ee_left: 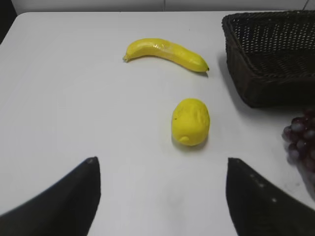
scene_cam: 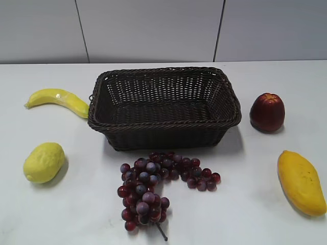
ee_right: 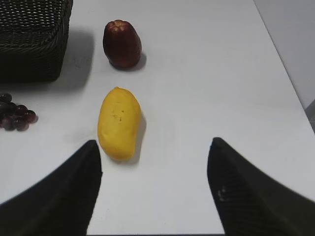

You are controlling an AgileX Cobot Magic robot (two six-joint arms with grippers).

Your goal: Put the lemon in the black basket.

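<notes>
The lemon [scene_cam: 44, 162] lies on the white table at the front left, left of the black basket [scene_cam: 163, 124]. It also shows in the left wrist view [ee_left: 190, 121], ahead of my open, empty left gripper [ee_left: 160, 160] and a little to the right. The basket's corner [ee_left: 275, 78] is at that view's upper right; its inside looks empty. My right gripper [ee_right: 153, 141] is open and empty over the table. Neither gripper shows in the exterior view.
A banana [scene_cam: 59, 100] lies left of the basket. A bunch of dark red grapes [scene_cam: 153, 186] lies in front of it. A dark red apple [scene_cam: 267, 112] and a mango [scene_cam: 300, 181] are at the right; the mango [ee_right: 119, 123] is beside my right gripper's left finger.
</notes>
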